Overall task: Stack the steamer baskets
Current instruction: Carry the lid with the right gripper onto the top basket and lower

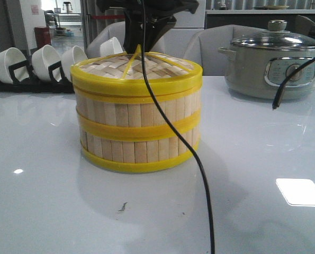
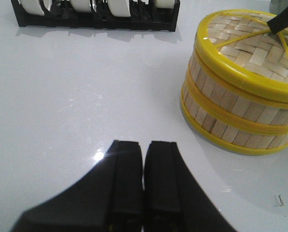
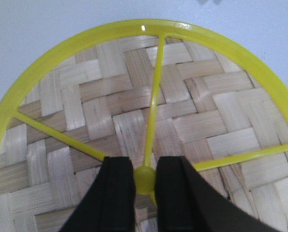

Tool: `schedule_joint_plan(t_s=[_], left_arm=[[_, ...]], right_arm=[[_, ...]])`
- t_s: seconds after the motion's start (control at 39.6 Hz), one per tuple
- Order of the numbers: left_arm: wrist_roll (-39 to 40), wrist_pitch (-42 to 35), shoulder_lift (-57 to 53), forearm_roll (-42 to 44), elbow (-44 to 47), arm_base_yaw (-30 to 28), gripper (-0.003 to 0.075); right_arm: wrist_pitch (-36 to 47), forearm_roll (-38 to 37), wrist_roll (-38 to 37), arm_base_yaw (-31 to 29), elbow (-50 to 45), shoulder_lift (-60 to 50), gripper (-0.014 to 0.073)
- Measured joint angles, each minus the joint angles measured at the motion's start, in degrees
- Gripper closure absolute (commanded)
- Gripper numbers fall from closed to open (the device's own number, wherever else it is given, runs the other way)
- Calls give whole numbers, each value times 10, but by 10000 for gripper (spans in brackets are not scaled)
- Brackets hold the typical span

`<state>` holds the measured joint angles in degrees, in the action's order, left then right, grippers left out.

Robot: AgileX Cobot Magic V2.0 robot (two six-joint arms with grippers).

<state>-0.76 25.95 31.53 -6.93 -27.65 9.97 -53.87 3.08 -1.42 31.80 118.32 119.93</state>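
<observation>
Judging the main risk: lifting the lid (image 3: 148, 111) by its knob (image 3: 144, 180) off-centre, or dragging sideways, could shift the upper of the steamer baskets (image 1: 137, 121) off the lower. Stands stacked now, near table (image 1: 41, 201) centre, lid seated on top. Sits directly under right gripper (image 3: 144, 186), pads either side of knob, apparently clamped on it. Rests to the right of and apart from left gripper (image 2: 144, 179), jaws pressed together, empty. Trails across stack front: black cable (image 1: 162, 127), snag hazard.

Two baskets (image 1: 138, 135) sit stacked mid-table, with the lid (image 1: 146, 71) on top. The pot (image 1: 276, 66) is at two o'clock, the bowl rack (image 1: 30, 74) at ten.
</observation>
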Motion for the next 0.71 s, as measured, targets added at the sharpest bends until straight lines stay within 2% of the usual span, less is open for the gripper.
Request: schedule_joint_plan(t_s=[0.3,0.38,0.53,0.58,0.71], left_arm=[[0,0,0,0,0,0,633],[0,0,0,0,0,0,633],[0,0,0,0,0,0,633],[0,0,0,0,0,0,633],[0,0,0,0,0,0,633]], right_arm=[[1,0,0,0,0,2,518],[1,0,0,0,0,2,445],[2,0,0,0,1,2,211],[3,0,0,0,1,2,181],[5,0,0,0,3,2,179]])
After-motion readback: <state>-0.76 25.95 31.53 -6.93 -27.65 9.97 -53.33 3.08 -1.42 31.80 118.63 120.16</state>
